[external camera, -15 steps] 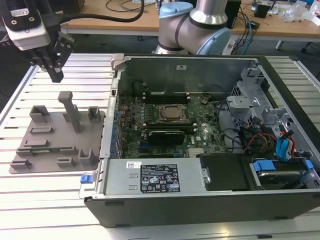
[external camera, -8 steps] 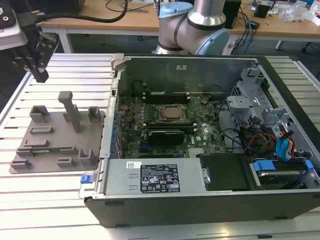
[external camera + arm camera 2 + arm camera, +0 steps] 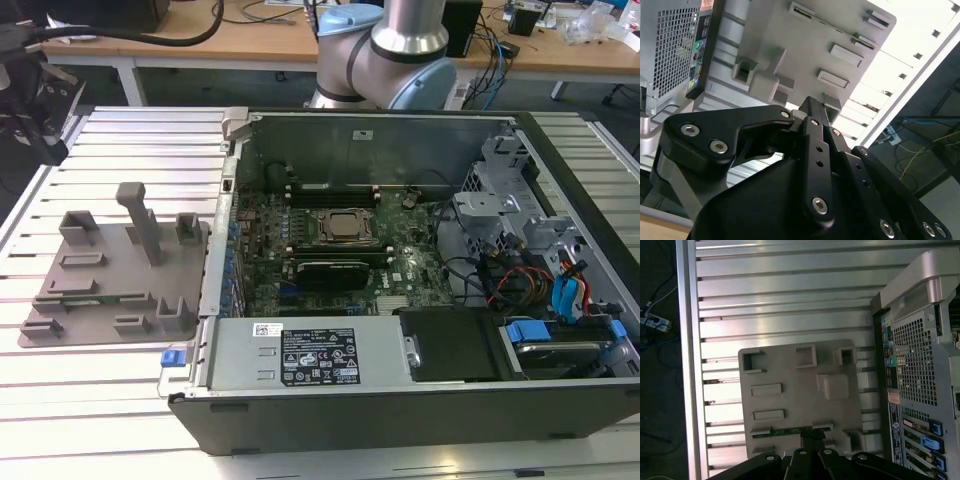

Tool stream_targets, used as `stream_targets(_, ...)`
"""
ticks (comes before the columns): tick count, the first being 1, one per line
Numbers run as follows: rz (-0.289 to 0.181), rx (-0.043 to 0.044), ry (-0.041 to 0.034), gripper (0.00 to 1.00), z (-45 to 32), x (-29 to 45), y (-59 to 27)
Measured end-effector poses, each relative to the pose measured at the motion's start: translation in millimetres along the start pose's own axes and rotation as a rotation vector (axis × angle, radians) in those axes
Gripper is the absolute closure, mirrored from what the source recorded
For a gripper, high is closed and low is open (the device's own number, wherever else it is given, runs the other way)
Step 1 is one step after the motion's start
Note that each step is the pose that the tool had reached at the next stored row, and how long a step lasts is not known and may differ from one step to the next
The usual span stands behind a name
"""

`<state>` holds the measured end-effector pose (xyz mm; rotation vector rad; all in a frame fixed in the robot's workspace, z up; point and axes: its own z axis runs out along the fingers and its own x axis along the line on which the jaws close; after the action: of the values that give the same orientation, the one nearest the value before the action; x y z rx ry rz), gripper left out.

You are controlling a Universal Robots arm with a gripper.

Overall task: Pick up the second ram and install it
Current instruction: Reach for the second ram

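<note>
The second ram [image 3: 785,431] is a thin green stick standing on its long edge in slots of the grey plastic tray [image 3: 800,390]. In the exterior view the ram [image 3: 75,298] shows as a green strip near the tray's [image 3: 110,270] front left corner. My gripper [image 3: 812,436] hangs well above the tray's edge. Its black fingers [image 3: 815,115] are together with nothing between them. The stick's near end lies just beyond the fingertips in the first wrist view. The arm's black wrist end [image 3: 25,100] sits at the exterior view's far left.
The open computer case [image 3: 560,170] lies on the slatted metal table [image 3: 100,400] at the exterior view's right of the tray. Inside are the CPU socket [image 3: 343,226] and long black slots [image 3: 330,268]. Upright blocks [image 3: 140,215] rise from the tray.
</note>
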<state>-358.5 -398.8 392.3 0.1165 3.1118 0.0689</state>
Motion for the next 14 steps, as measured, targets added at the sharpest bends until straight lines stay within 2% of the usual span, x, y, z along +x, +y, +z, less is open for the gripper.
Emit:
stream_targets(3, 0.0, -0.0001, -0.0001, 0.9, 0.2, 8.8, -0.7)
stream_targets(9, 0.0, 0.0001, 0.0, 0.9, 0.1, 9.8, -0.7)
stream_targets(12, 0.0, 0.0, 0.0, 0.9, -0.3, 22.1, -1.7)
stream_targets(14, 0.0, 0.0, -0.0001, 0.9, -0.3, 33.1, -2.5)
